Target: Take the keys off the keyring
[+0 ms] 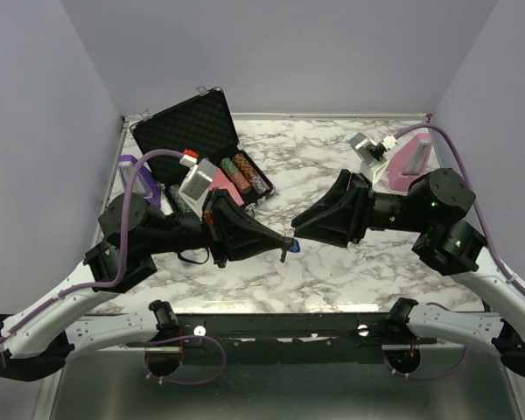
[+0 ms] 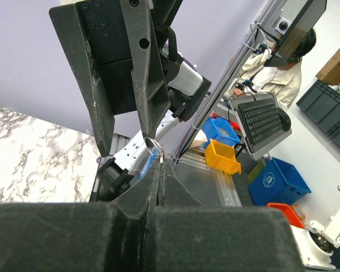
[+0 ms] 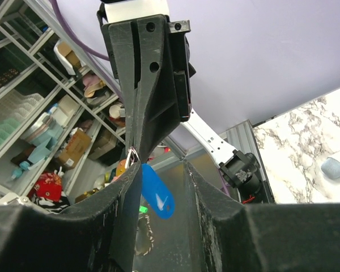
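Keyring (image 2: 153, 145): the thin metal ring is pinched at the very tips of the left gripper (image 2: 160, 168), held in the air above the front middle of the marble table (image 1: 350, 271). Its jaws are pressed fully together on the ring. The blue tag (image 3: 157, 194) is seen hanging off the ring, just beside the tips.

Key: a small dark sliver (image 1: 283, 255) is seen dangling under the left tips in the top view. It is judged to be the key, too small to confirm. It is not clearly made out in either wrist view.

Right gripper (image 1: 297, 230): brought tip-to-tip against the left one, jaws parted. In the right wrist view the blue tag lies in the gap between the fingers (image 3: 130, 192), close to one and apart from the other. Nothing is seen clamped.

Step in hand, as judged: the ring is secured by the left and the right is being lined up for a pinch. The key is not yet off.

Next move, as judged: the tag has to be caught by the right jaws. It would then be worked round the split ring while the left hold is kept firm. Fine alignment is needed.

An open poker chip case (image 1: 188, 122) is noted at the back left, well apart.
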Robot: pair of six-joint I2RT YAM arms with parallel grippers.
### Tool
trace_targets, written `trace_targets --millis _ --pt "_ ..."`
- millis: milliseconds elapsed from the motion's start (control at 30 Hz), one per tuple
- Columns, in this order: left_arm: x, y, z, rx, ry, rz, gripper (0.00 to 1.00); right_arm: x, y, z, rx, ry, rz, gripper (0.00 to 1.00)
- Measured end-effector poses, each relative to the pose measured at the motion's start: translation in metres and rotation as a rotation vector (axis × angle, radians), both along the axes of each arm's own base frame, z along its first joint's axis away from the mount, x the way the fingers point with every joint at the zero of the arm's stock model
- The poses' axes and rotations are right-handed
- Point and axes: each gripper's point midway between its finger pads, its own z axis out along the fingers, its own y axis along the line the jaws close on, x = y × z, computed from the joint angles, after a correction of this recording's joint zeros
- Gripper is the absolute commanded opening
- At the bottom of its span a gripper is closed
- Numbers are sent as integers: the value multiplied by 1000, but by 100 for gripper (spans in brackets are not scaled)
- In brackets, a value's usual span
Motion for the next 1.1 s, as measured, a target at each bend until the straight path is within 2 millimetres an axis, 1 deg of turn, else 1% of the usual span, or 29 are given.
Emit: trace_targets --millis 300,500,700,867,1033,1100 --pt "0 0 1 -5 -2 1 0 -3 0 2 7 -10 16 40" --pt "0 0 2 -7 -2 1 0 -8 -1 7 27 -23 44 40" --pt "1 -2 1 -5 1 1 0 -12 -1 9 34 -22 70 38" --pt "3 -4 0 0 4 1 0 -12 1 7 28 -18 80 31" --pt "4 -7 -3 9 9 1 0 -13 1 10 40 -22 87 17" --pt "5 -8 -3 10 10 1 0 -14 1 11 44 -25 90 7"
